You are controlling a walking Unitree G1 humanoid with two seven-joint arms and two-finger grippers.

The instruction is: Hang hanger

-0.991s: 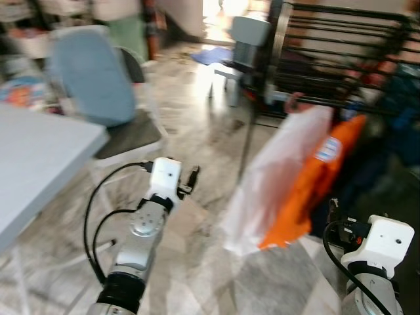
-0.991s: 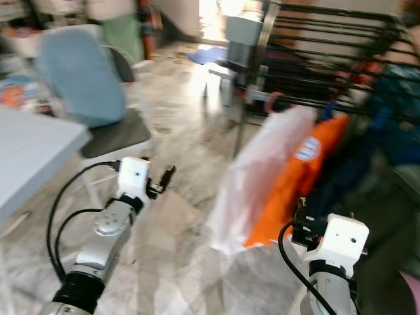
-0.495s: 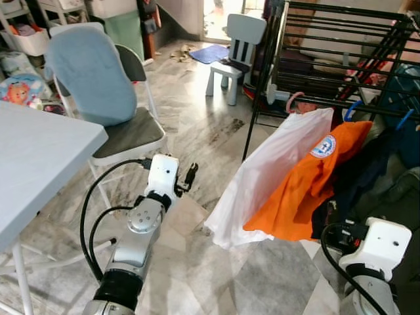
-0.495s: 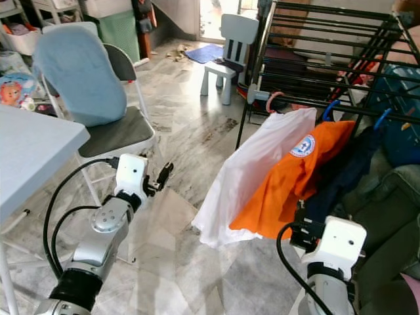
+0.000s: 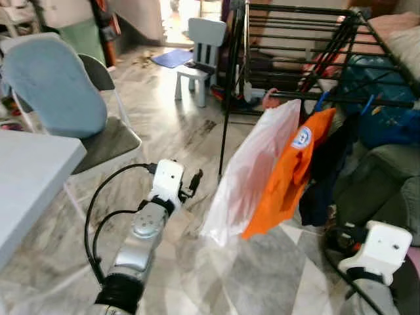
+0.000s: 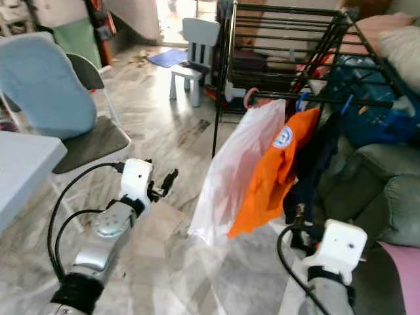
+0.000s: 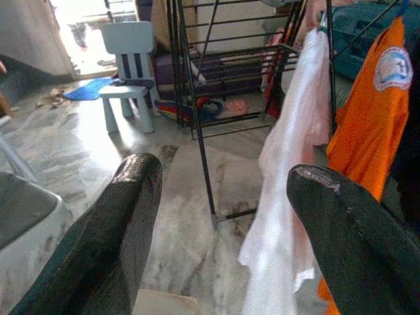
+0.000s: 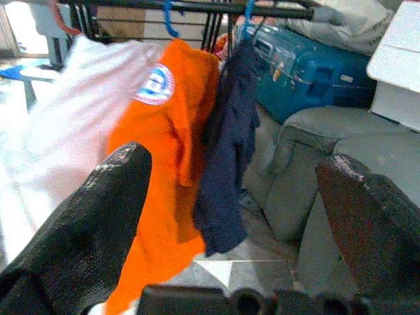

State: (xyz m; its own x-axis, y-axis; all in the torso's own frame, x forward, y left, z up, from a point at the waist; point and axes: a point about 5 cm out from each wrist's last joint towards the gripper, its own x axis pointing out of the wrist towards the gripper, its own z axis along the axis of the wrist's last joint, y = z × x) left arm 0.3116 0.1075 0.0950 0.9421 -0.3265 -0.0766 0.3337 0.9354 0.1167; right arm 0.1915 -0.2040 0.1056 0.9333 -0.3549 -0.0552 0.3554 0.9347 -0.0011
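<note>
Black drying rack point(image 5: 295, 39) carries three hangers: white shirt point(image 5: 252, 167), orange shirt point(image 5: 289, 174), dark garment point(image 8: 230, 141) side by side. Left gripper point(image 5: 194, 182) and right gripper point(image 8: 223, 197), fingers spread and empty, hover near the rack.

You see glossy marble floor point(image 5: 197, 131) beyond the left end effector point(image 7: 223, 216), whose black fingers point(image 7: 111, 243) look rough and matt. Ahead of the right end effector point(image 8: 230, 230) hang soft cloth shirts point(image 8: 164, 131) on a black metal rack point(image 5: 295, 39).

Right of centre in my head view, I see three garments on hangers along the black drying rack's point(image 5: 308, 39) front rail: a white shirt point(image 5: 252, 167) on a pink hanger point(image 5: 268, 100), an orange shirt point(image 5: 289, 177) and a dark garment point(image 8: 230, 144) on blue hangers point(image 8: 169, 16).
</note>
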